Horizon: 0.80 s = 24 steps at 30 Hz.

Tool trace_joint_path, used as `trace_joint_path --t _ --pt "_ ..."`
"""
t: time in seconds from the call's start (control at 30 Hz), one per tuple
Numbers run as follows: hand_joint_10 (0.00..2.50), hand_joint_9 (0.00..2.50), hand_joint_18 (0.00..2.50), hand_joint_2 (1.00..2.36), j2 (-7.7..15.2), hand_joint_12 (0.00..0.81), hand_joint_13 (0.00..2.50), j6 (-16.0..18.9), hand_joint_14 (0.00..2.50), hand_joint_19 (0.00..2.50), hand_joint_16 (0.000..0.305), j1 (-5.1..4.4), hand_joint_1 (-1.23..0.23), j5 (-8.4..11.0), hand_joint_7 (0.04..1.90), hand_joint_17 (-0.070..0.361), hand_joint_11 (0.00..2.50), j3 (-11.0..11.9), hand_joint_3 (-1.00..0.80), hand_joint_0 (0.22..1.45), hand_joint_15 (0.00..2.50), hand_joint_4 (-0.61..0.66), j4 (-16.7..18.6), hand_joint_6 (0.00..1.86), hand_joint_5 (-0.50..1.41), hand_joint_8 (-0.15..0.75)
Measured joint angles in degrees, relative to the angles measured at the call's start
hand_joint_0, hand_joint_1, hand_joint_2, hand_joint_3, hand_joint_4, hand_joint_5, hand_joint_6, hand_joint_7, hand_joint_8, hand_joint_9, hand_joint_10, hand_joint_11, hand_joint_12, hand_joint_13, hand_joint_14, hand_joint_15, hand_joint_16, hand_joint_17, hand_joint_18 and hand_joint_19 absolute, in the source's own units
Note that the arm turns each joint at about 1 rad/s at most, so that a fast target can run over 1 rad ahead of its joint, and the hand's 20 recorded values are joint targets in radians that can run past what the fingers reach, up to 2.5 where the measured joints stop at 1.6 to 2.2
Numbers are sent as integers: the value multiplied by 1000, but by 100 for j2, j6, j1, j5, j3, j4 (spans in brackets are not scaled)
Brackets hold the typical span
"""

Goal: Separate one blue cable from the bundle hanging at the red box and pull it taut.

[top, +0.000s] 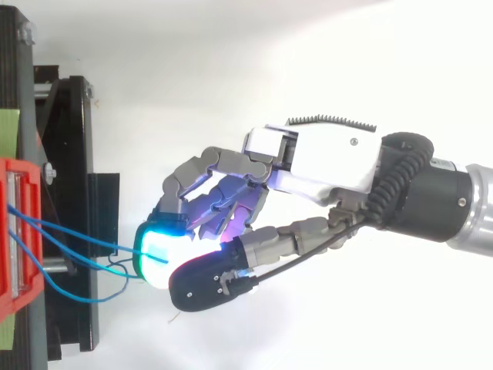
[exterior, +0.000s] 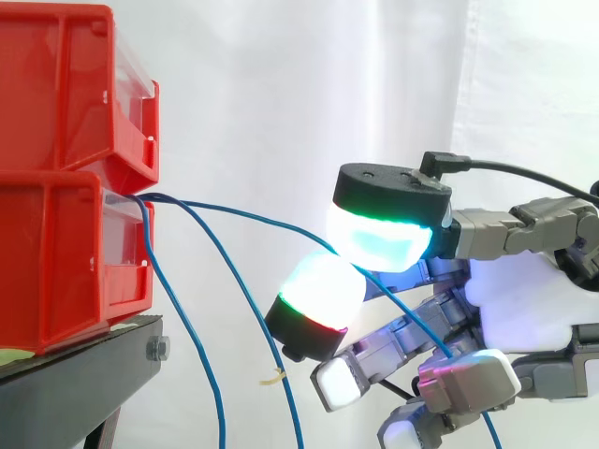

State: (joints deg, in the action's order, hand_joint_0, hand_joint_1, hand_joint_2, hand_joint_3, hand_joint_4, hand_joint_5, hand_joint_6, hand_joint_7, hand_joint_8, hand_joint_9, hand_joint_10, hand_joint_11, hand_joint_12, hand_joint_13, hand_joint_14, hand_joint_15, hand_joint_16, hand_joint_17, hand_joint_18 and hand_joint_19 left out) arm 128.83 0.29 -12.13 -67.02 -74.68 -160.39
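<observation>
Several thin blue cables come out between the two stacked red bins point(exterior: 56, 262). One blue cable point(exterior: 253, 218) runs almost straight to the right into my hand point(exterior: 524, 309), with only a slight sag. It passes between the thumb's cyan-green pad point(exterior: 384, 234) and a finger's green pad point(exterior: 314, 299), then trails down past the palm. The fingers are curled and pinch this cable. Two other blue cables point(exterior: 192, 318) hang loosely below the bin, apart from the hand. From above, the hand point(top: 323, 162) reaches left, and the cables point(top: 85, 239) meet its glowing pad.
The red bins point(top: 11, 231) sit on a black stand point(exterior: 84, 374) at the left edge, with a white curtain behind. A small pale tie point(exterior: 271, 377) clings to one hanging cable. The arm enters from the right.
</observation>
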Motion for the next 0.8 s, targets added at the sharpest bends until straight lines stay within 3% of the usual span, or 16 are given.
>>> trace_joint_path --t 0.8 --pt "13 788 800 1012 -3 369 1333 -37 23 562 55 0 -778 5 945 124 642 -1 -196 687 999 37 -1 922 -197 341"
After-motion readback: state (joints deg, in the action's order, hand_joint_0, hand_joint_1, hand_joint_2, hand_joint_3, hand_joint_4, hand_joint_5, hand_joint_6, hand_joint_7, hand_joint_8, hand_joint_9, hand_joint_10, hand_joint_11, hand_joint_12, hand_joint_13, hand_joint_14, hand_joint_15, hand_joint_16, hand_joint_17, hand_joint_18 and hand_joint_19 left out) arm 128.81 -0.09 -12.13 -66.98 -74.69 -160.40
